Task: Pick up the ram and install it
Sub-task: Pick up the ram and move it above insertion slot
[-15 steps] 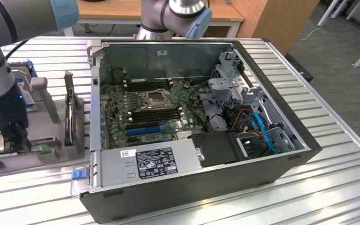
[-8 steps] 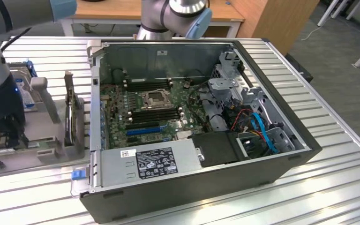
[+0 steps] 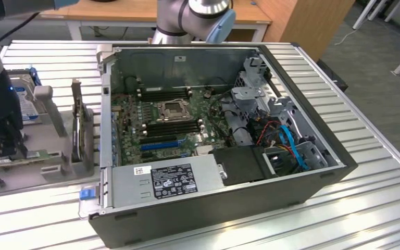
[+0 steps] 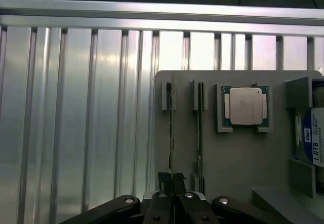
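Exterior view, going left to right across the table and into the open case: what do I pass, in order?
gripper → upright dark card in the grey holder → CPU socket → blue cables

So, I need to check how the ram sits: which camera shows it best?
The wrist view: the ram runs edge-on above its slot in the grey holder, its middle inside the shut end effector. The exterior view gives a short green strip of it low under the end effector.

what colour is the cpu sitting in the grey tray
The cpu has a silver-beige lid with a green edge; clearest in the wrist view.
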